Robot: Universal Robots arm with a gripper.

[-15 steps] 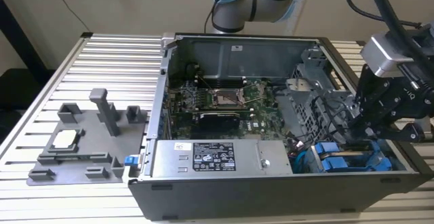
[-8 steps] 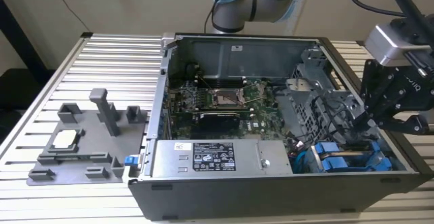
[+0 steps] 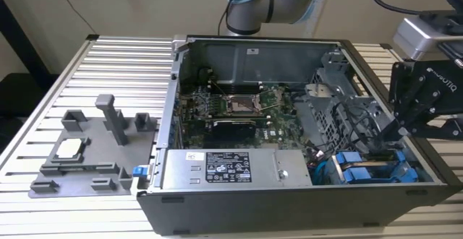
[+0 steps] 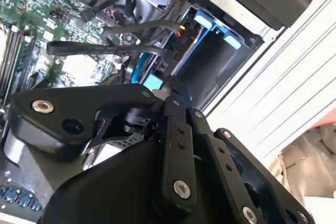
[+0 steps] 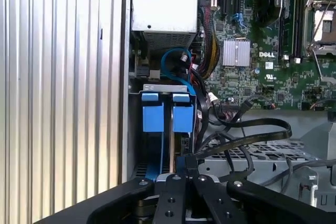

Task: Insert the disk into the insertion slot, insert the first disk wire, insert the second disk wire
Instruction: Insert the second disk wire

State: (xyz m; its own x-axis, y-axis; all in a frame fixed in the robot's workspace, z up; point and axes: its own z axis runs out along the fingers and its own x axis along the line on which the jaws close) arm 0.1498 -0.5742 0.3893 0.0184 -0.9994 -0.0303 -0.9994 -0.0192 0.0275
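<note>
The gripper point(image 3: 382, 137) hangs just over the insertion slot point(image 3: 405, 166), fingers pinched together on nothing I can make out. The disk point(image 5: 182, 113) sits in that slot — blue tabs up. I think wire plugs need straight, gentle pushing — no tugging black cables point(image 5: 247, 129) nearby.

I see even, soft room light in the exterior view; the computer case point(image 3: 304, 136) interior sits in shade. Both wrist views look slightly soft, with glare on the slatted table point(image 5: 58, 87).
</note>
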